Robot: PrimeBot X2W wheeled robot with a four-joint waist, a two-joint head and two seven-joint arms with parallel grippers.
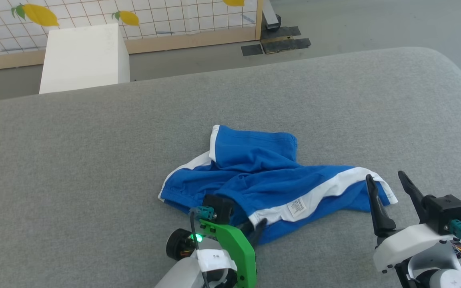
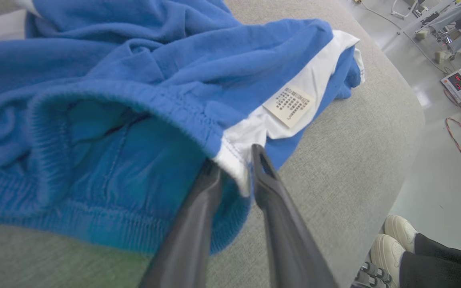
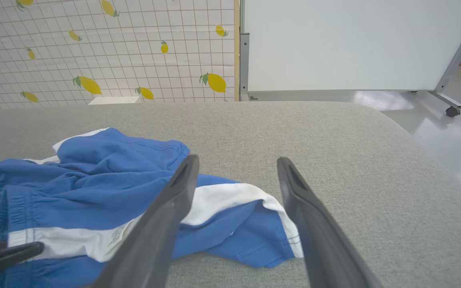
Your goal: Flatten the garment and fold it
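Blue shorts [image 1: 254, 172] are lying crumpled 9-to-3 on the grey pad [image 1: 94, 160]. My left gripper [image 2: 234, 160] is straddling the waistband corner [image 2: 230, 170] at 6, can't tell if it's pinched. My right gripper [image 1: 384, 176] is hovering spread wide at 3.

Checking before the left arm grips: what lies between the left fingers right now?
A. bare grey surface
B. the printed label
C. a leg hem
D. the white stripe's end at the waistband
D. In the left wrist view the fingers of the left gripper flank the white stripe where it ends at the waistband of the garment; the label lies farther up the stripe.
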